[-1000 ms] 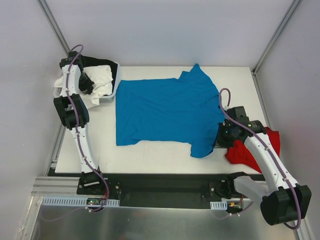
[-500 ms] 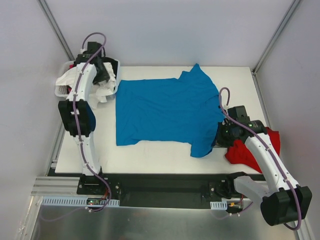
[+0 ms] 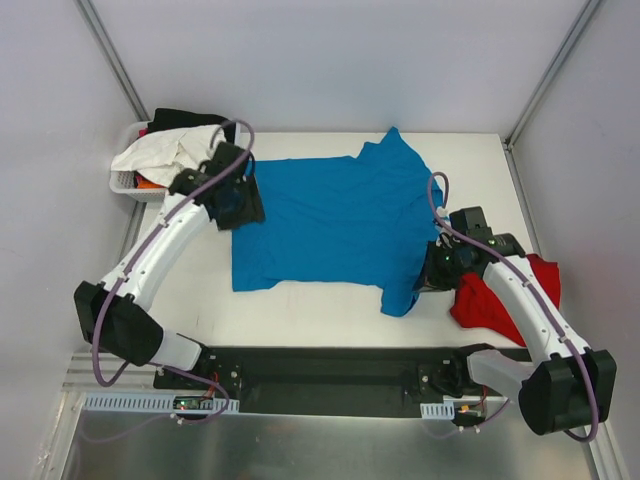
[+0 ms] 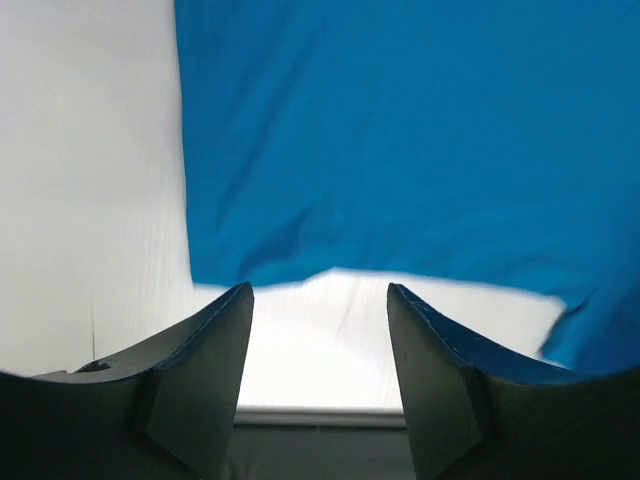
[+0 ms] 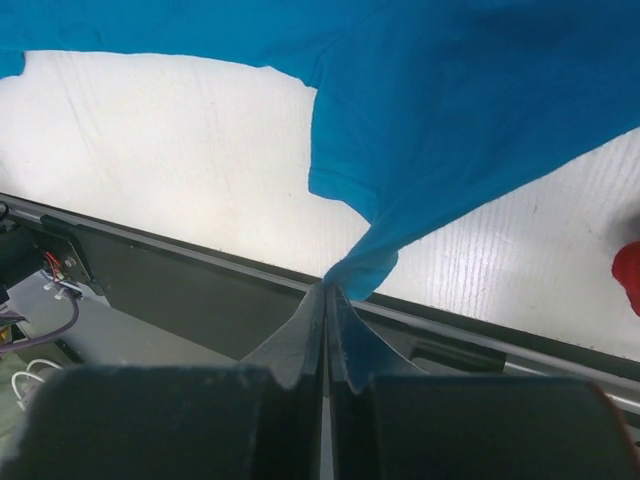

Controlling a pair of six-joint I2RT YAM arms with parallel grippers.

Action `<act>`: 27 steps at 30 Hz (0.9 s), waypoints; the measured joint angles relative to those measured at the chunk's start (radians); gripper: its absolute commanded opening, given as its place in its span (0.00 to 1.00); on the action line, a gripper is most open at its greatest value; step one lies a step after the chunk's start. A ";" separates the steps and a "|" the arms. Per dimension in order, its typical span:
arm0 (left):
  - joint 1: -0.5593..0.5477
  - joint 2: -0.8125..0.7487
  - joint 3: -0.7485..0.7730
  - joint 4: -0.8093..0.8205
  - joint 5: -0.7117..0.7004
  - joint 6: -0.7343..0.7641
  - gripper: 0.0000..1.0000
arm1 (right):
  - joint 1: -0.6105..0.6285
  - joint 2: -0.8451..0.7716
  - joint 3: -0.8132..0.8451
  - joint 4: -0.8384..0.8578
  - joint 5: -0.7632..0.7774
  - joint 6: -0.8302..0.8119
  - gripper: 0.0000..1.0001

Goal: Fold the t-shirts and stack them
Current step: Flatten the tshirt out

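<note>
My left jaws hang half open, empty, over the turquoise t-shirt point(image 3: 330, 220) spread flat on the worktop point(image 3: 310, 310). My right jaws pinch its near sleeve; the red t-shirt point(image 3: 472, 308) lies bunched beside them.

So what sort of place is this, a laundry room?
Probably a robot lab test cell: two robot arms bolted at a white table, bare white panel walls around it, a turquoise t-shirt spread flat.

Red t-shirt point(image 3: 474, 312) partly behind right arm point(image 3: 527, 303)
</note>
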 measured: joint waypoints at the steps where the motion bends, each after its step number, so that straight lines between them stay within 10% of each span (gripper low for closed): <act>1: -0.023 -0.006 -0.066 -0.016 0.011 -0.013 0.54 | 0.000 0.001 0.000 0.006 -0.006 -0.002 0.01; 27: -0.110 -0.184 -0.648 -0.031 0.055 -0.211 0.57 | -0.005 0.011 -0.031 0.047 -0.041 -0.008 0.01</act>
